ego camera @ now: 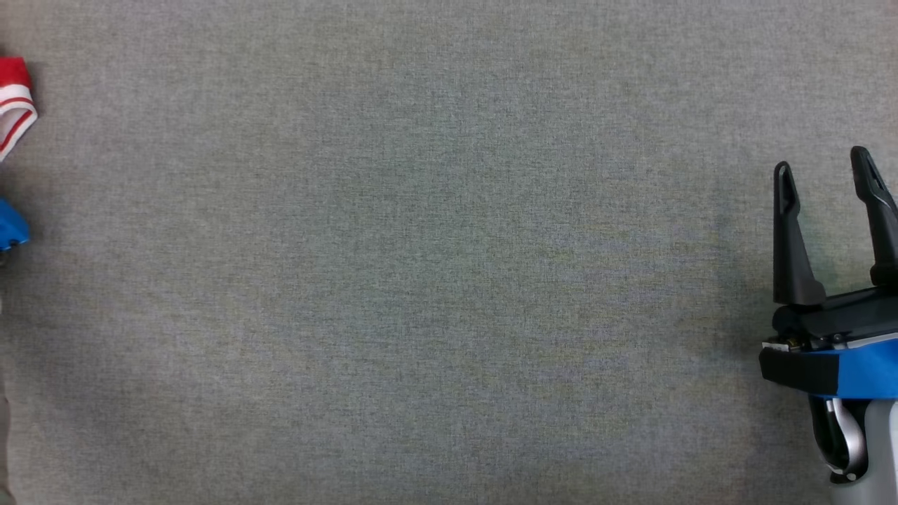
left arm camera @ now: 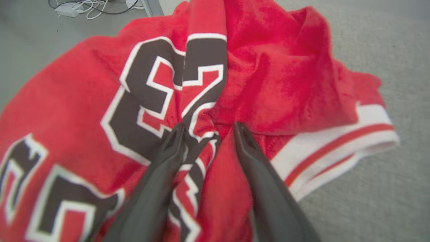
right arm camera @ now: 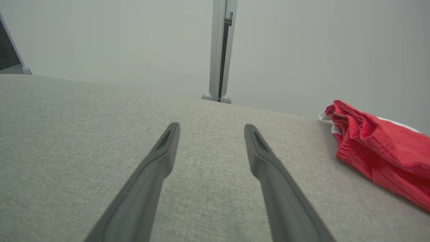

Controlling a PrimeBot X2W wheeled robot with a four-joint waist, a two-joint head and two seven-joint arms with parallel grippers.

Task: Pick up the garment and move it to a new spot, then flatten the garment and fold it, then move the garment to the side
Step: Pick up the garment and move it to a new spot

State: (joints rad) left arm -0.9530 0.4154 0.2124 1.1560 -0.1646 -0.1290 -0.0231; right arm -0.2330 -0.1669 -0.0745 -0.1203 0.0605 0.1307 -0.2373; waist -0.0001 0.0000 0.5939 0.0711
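Head view: the red garment (ego camera: 14, 105) sits at the far left edge of the surface (ego camera: 449, 280), and the right pincer (ego camera: 822, 163) waits wide. Left wrist view: the left pincer (left arm camera: 209, 127) stands parted astride a fold. I'd gather plenty of cloth before lifting. Right wrist view: the garment lies off right.

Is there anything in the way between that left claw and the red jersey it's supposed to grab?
Nothing visible stands between them. The left gripper is spread right at the red garment, with a raised fold of the cloth between its fingers, on the grey table.
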